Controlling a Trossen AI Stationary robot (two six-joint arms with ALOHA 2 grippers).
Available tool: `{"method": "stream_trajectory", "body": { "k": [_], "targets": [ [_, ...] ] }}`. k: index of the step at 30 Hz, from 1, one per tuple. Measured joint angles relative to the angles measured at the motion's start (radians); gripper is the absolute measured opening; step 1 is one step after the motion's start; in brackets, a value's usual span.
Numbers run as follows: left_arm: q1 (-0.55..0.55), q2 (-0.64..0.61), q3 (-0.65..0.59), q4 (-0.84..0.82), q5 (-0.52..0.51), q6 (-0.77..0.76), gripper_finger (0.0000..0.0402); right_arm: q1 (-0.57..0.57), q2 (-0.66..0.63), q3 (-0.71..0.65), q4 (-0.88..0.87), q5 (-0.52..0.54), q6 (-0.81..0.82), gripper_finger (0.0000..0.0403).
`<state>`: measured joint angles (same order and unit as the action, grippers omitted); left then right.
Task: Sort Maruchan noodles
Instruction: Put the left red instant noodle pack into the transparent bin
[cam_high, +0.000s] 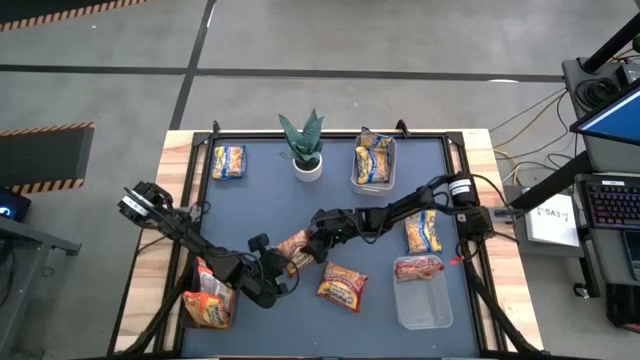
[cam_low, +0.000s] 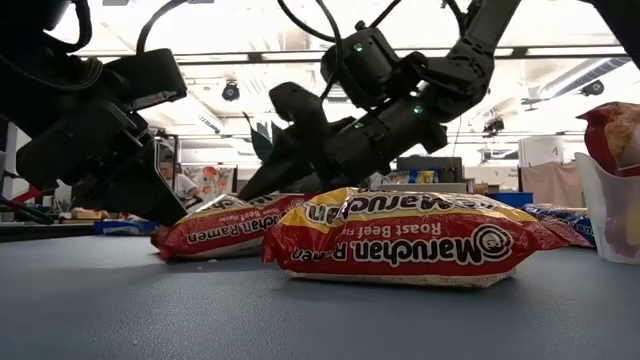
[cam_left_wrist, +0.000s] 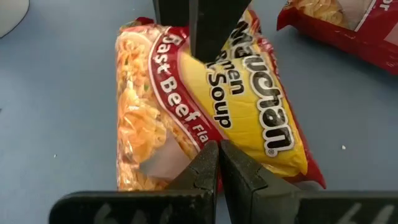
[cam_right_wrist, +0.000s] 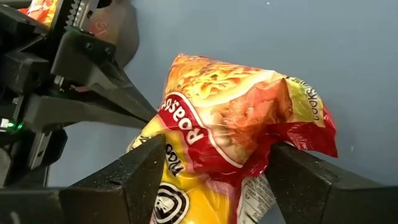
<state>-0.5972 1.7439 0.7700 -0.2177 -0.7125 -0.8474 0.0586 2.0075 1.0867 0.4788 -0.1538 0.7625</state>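
Right end effector (cam_right_wrist: 211, 180) clamping crinkled glossy ramen packet (cam_right_wrist: 239, 112), left end effector (cam_left_wrist: 217, 163) closed, empty

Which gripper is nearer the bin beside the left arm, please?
Left. The left gripper is beside the bin; the right gripper, gripping a Roast Beef packet, is farther off.

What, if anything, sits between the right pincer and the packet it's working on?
Nothing visible: the right pincer grips the packet between both fingers. The left pincer, shut, is at the packet's other end.
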Motion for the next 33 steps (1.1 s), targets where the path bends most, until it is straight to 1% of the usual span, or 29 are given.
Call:
{"method": "stream_trajectory", "body": {
  "k": [4, 12, 25, 33],
  "targets": [
    [-0.001, 0.000, 0.000, 0.002, -0.001, 0.000, 0.0000, 0.000, 0.004, 0.011, -0.001, 0.000, -0.011, 0.0232],
    [-0.004, 0.000, 0.001, 0.008, -0.007, 0.000, 0.0000, 0.000, -0.003, 0.006, 0.000, -0.006, -0.012, 0.0182],
    [-0.018, -0.003, 0.008, 0.008, -0.034, 0.006, 0.0000, 0.000, -0.005, 0.005, -0.001, -0.008, -0.011, 0.0176],
    [-0.018, -0.002, 0.026, 0.005, -0.029, 0.027, 0.0002, 0.000, -0.005, 0.004, -0.001, -0.016, 0.034, 0.0175]
  ]
}}
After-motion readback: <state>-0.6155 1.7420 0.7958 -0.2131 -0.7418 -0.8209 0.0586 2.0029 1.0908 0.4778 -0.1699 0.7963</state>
